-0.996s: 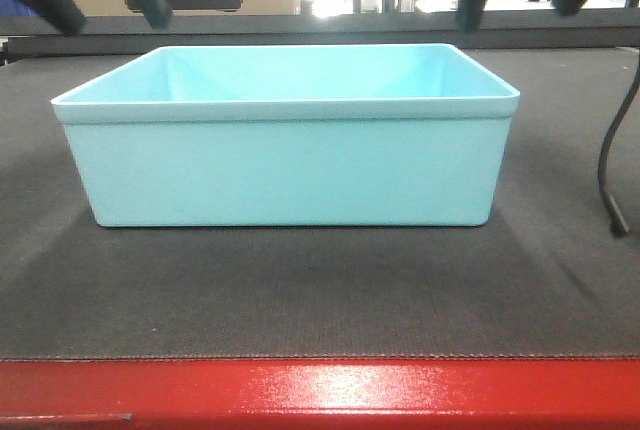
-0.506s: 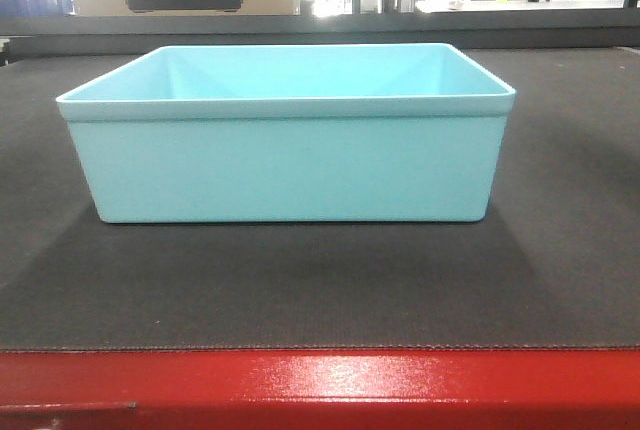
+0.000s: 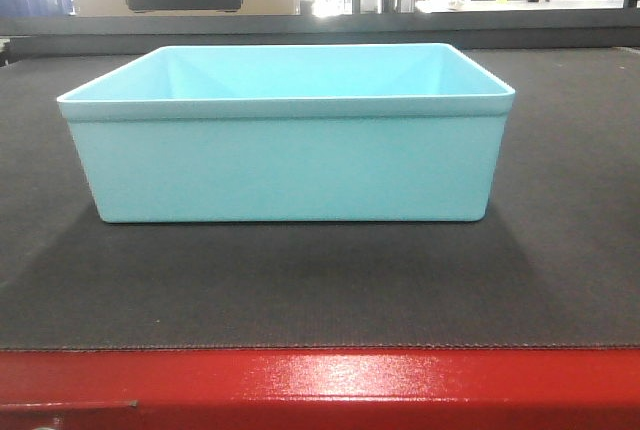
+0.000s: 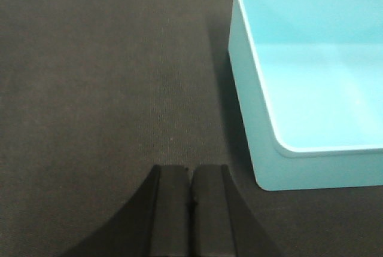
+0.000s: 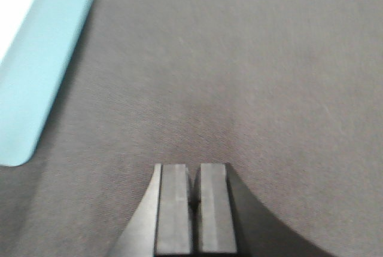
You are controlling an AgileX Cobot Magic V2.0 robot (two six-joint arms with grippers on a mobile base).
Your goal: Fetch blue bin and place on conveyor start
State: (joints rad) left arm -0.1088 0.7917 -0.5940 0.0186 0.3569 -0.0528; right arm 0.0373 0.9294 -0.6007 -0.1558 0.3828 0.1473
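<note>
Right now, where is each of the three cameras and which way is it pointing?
Front view: low at the belt's red edge, level at the blue bin; no robot parts.
Left wrist view: above the belt, looking down; shut left pincer, bin at right.
Right wrist view: above the belt, looking down; shut right pincer, bin at left.
All three share the bin and belt.

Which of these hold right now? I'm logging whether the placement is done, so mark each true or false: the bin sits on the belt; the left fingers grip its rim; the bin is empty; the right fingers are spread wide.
1. The blue bin sits on the conveyor start. True.
2. The left gripper fingers grip its rim. False: they are shut over bare belt, beside the bin.
3. The bin is empty. True.
4. The right gripper fingers are spread wide. False: they are shut.
</note>
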